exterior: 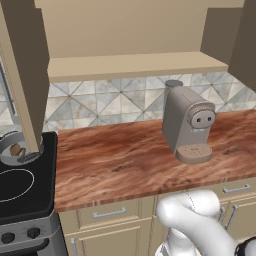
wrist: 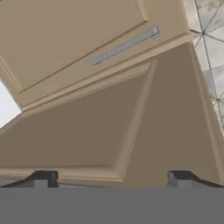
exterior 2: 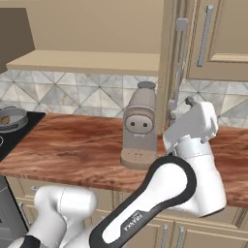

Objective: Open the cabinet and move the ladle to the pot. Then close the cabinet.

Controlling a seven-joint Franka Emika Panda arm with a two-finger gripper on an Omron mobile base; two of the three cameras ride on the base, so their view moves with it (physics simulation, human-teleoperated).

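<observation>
1. Cabinet [exterior: 130,45] stands open across the top of the left base view, its door [exterior: 22,75] swung out at upper left.
2. Ladle [exterior: 17,150], probably the small brown bit, lies in the pot [exterior: 10,142] at left edge, on the stove [exterior: 25,190].
3. Gripper [wrist: 109,177] fingers spread wide, empty, facing a panelled door [wrist: 78,127].
4. Coffee machine [exterior: 187,125] sits right of centre on the counter [exterior: 115,160].

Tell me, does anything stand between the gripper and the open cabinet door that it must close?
Nothing visible does. In the hand view the open gripper faces the cabinet door directly. The coffee machine stands lower, off this path.
</observation>
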